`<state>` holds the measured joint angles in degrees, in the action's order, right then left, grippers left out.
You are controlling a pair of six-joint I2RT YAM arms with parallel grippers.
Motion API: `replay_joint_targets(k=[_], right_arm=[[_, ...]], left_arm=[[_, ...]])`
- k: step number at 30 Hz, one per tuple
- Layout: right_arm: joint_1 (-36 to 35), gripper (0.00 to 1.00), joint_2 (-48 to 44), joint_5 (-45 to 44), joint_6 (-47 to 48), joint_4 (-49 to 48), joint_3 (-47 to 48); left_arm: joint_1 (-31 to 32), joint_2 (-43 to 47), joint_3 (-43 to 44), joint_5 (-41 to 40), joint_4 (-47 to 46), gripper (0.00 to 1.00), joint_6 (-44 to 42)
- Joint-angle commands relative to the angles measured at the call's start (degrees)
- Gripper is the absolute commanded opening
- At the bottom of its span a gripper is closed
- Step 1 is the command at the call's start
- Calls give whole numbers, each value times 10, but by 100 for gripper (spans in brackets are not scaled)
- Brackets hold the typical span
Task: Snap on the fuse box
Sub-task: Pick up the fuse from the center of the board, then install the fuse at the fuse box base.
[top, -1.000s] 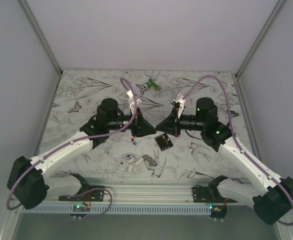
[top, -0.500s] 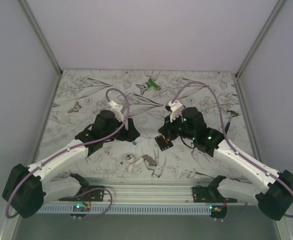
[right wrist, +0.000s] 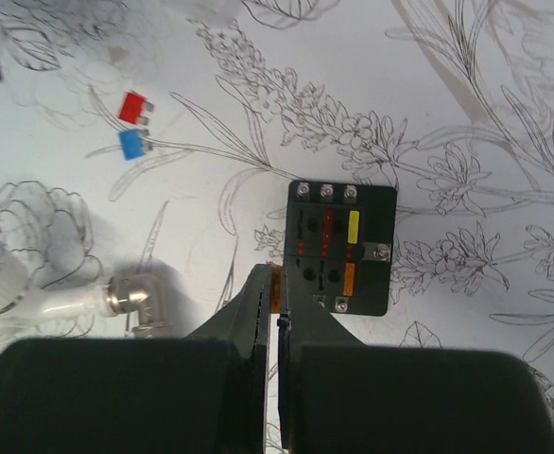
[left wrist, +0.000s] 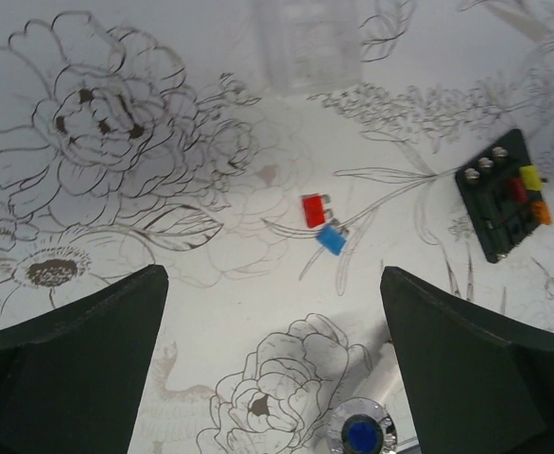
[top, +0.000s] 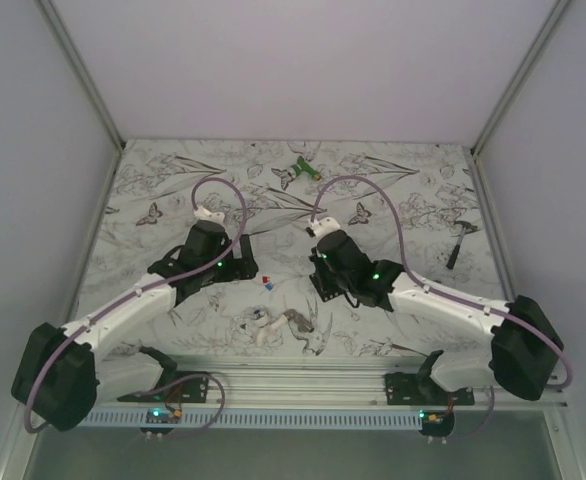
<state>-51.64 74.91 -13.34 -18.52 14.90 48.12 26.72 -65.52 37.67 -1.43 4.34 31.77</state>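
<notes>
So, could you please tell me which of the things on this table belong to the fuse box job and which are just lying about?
For the job: fuse box; red fuse and blue fuse, probably; right gripper, shut, at the box.
Lying about: green plastic object; white-and-grey clump of parts; dark tool at the far right.

No legible txt, labels or nos. anywhere, incl. on the fuse box (right wrist: 341, 248).
</notes>
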Motion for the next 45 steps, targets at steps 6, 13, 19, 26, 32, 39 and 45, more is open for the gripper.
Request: replay_joint_targets(k=[6,13,19,26,32,39,45], right_arm=[[-11,0,53,-67,-11,-11,9],[-11,0,108,-59,6,-36,27],[-11,0,137,-64,8,-53,36],[-11,0,169,-89,7,-60,50],[-11,0,186,-92,5,-58,56],[-11,0,181,-98,3,-49,58],[-12,0,165,-104,1,-42,58]], left_arm=[[-28,-39,24,14,36,99,30],[-35,-36,23,14,41,99,38],[-41,-38,24,15,47,99,48],[-45,-41,25,19,50,99,50],[-47,-43,26,20,50,99,51],[-48,-45,27,23,51,99,52],[-48,-44,27,23,51,99,53]])
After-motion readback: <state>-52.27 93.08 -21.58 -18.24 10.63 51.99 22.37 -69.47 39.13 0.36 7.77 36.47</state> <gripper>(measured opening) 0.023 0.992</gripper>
